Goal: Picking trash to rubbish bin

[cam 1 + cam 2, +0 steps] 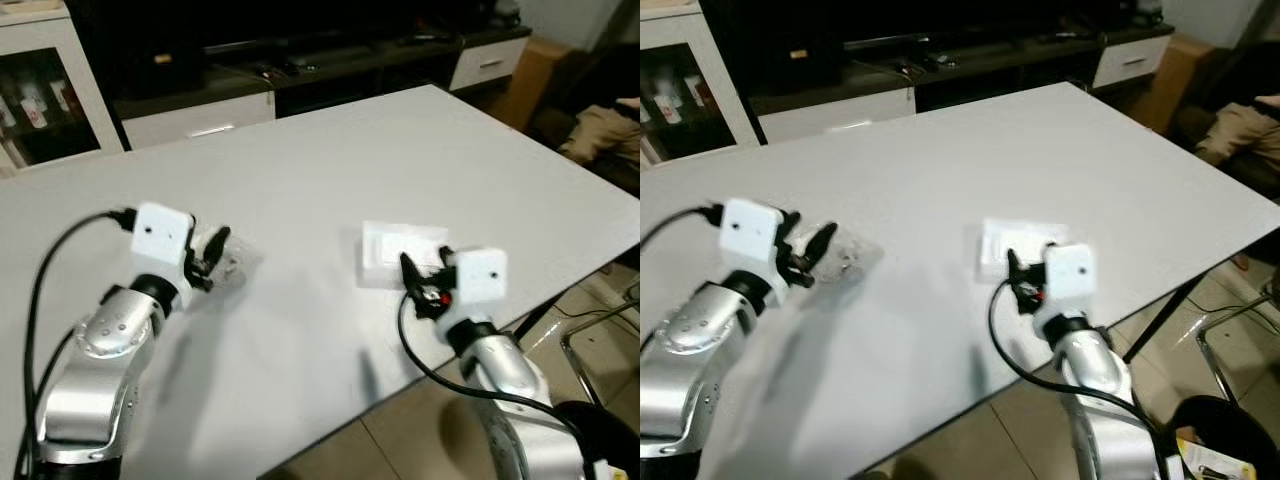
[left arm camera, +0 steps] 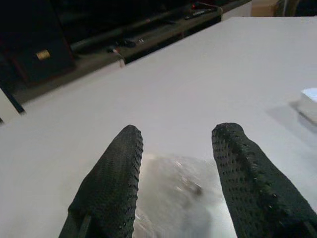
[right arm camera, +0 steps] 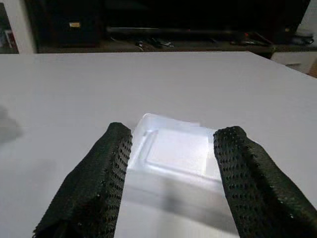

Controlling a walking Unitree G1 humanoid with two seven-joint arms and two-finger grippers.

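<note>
1. Roughly centre-right in the left eye view, a white plastic tray [image 1: 400, 252] lies on the white table [image 1: 330, 160], near its front edge.
2. Left of centre lies a crumpled clear wrapper [image 1: 232, 265], well apart from the tray.
3. Both claws are released: the right gripper [image 3: 171, 173] hovers short of the tray, and the left gripper [image 2: 178, 178] spreads over the wrapper, neither grasping yet.
4. Closing could probably go wrong: the thin wrapper may slip between the fingers, and the tray's low rim may skid toward the table edge if pushed.
5. Both eye views include a black rubbish bin [image 1: 1220, 440] on the floor at lower right; the wrist views reveal the finger gaps.
</note>
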